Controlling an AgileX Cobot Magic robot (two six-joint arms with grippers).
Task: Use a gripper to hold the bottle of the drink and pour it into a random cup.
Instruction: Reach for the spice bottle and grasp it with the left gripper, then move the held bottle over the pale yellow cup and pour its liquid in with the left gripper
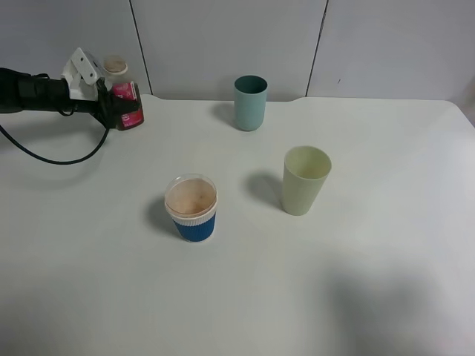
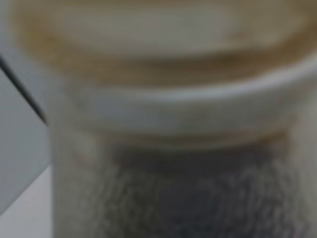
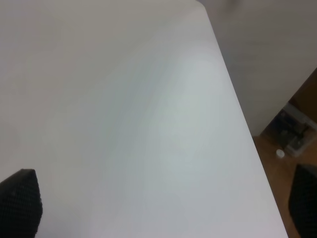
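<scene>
Worktop: white, carries three cups that stand well apart.
Left claw: at the 10 o'clock corner, clamped on the bottle's lower body.
Right claw: fingertips wide apart over bare worktop, gripping nothing.
Cup: pale yellow-green, upright at 2 o'clock from the middle.
Teal tumbler: upright at 12 o'clock, by the far edge.
Ribbed cup: blue and white, brownish on top, at 9 o'clock just beside the middle.
Bottle: pink-red label, roughly upright in the left claw at 10 o'clock; its blurred neck fills the left wrist view.
</scene>
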